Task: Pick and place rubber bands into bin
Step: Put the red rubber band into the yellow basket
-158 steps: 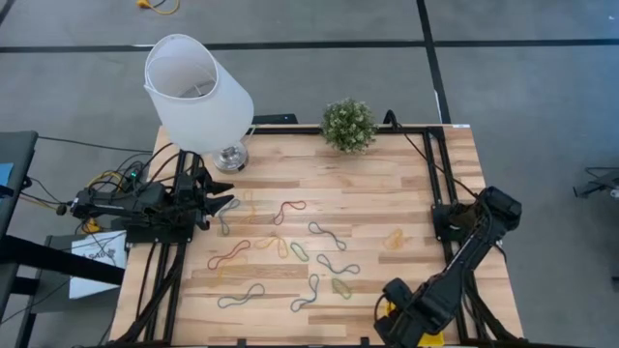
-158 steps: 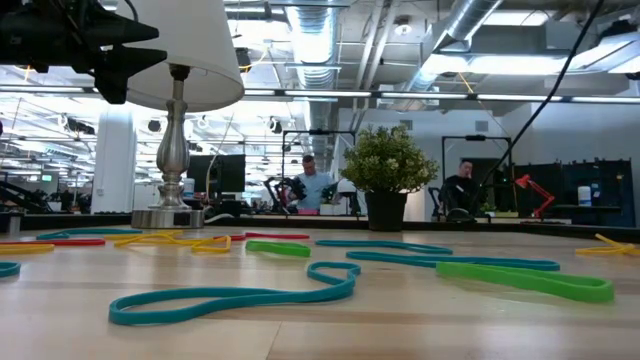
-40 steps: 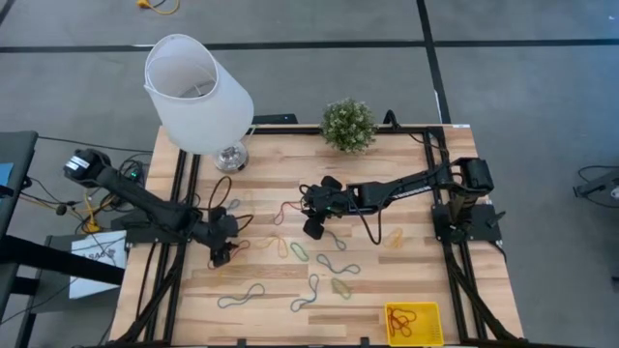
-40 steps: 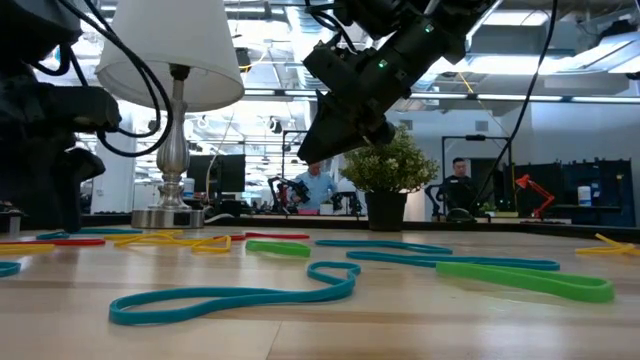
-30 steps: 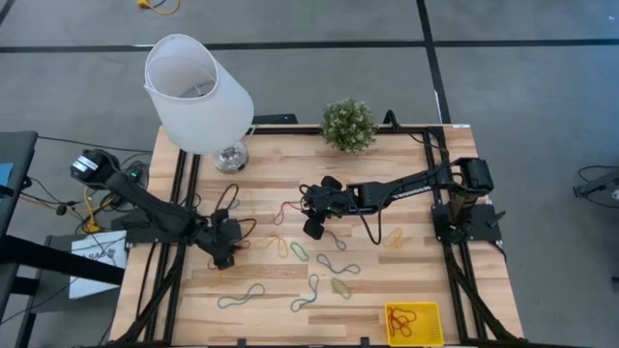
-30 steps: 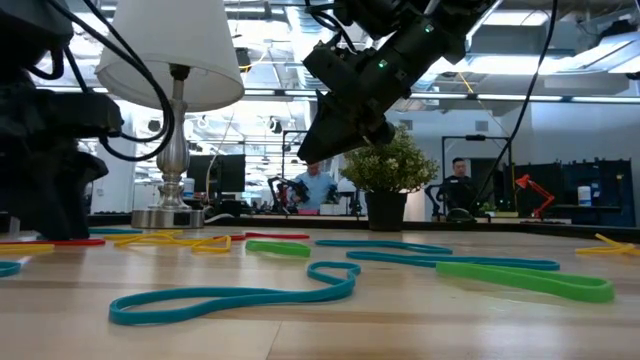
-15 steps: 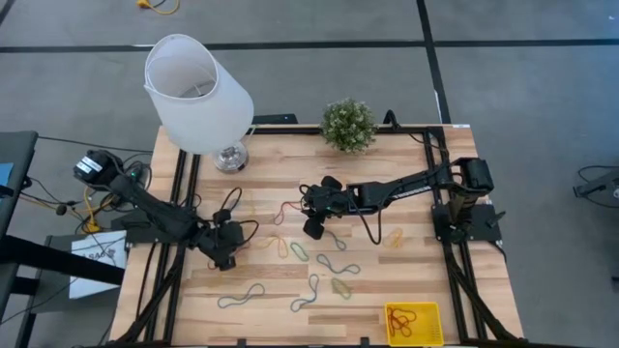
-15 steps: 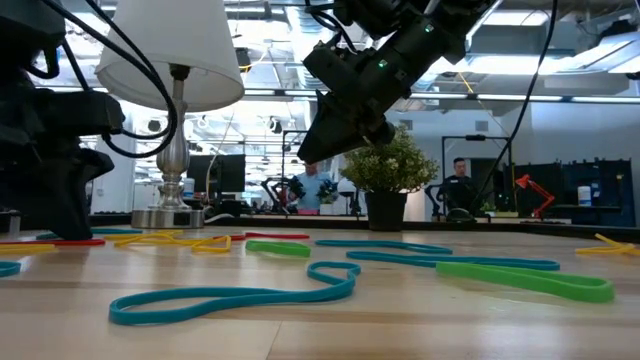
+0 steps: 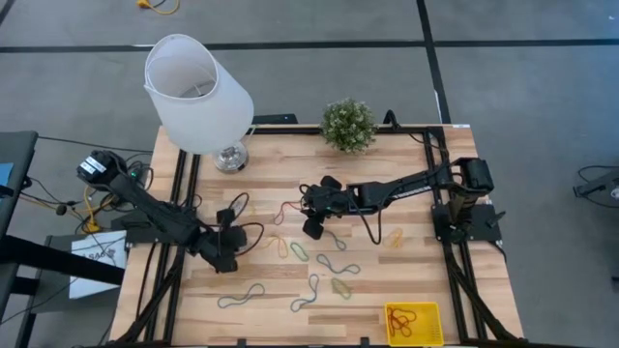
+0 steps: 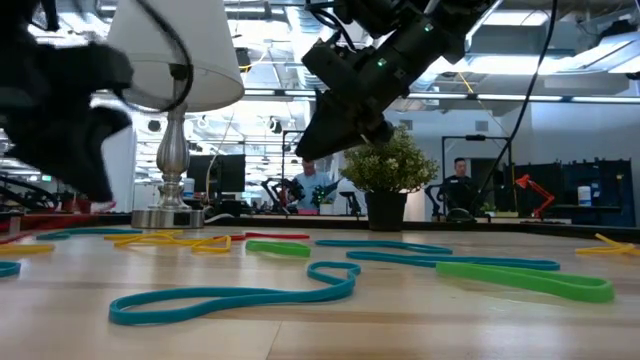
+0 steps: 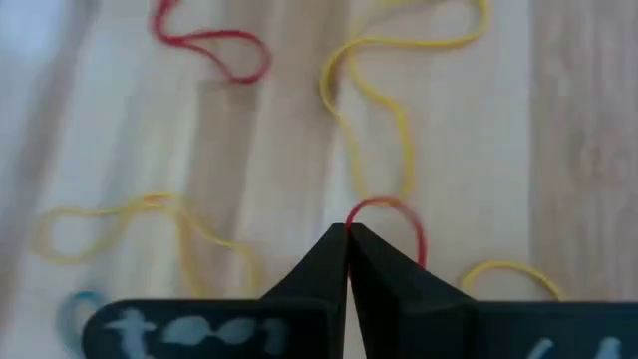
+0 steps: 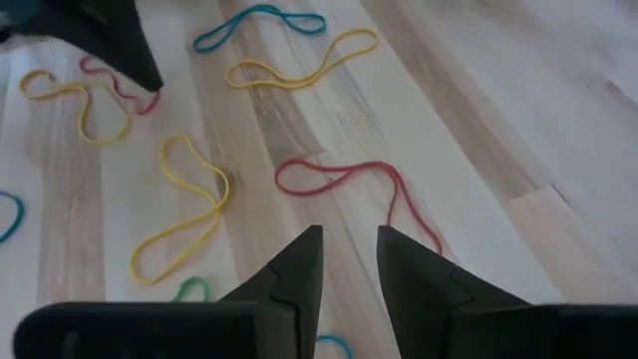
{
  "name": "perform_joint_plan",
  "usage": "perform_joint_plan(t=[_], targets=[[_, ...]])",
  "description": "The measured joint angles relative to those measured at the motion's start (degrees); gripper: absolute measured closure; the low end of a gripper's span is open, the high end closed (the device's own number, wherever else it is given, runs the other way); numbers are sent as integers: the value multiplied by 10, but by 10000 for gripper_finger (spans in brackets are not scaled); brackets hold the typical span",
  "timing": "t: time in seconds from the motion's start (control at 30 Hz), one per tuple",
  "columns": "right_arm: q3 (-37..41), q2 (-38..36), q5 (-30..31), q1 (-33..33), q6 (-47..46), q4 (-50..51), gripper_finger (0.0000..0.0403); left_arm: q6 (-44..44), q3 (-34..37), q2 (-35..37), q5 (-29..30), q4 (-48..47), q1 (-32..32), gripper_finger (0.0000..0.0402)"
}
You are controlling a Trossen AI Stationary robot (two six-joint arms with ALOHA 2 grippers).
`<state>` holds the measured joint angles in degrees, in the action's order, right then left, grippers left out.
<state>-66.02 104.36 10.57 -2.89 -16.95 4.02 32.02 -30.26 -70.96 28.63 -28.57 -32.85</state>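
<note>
Here the left claw pinches a thin (red) rubber band.

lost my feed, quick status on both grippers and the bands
Left gripper shut on a red rubber band, low at table's left. Right gripper open, empty, over table centre. Bin holds some bands; many loose. Nothing in the way.

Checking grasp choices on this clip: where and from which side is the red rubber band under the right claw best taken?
The red rubber band lies flat on the table as a long wavy loop, clear of the other bands. Probably best: come straight down with the open right claw across one thin strand near its middle, so both fingers straddle it.
</note>
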Motion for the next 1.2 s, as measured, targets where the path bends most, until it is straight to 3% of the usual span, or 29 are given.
perform_joint_plan(t=[0.17,0.4,0.6,0.77,0.87,1.2], targets=[[0,0,0,-11,5,-32,312,-35,-73,1,52,-89,0,401],[0,0,-17,-38,97,-214,307,-88,-179,5,118,-184,0,401],[0,-1,-46,-52,140,-266,260,-151,-232,21,155,-197,0,401],[-4,32,-40,-50,140,-326,200,-180,-250,34,182,-195,5,401],[-45,85,-40,-42,142,-367,177,-191,-252,34,190,-185,17,401],[-169,179,-43,-34,166,-327,184,-204,-250,34,184,-186,34,401]])
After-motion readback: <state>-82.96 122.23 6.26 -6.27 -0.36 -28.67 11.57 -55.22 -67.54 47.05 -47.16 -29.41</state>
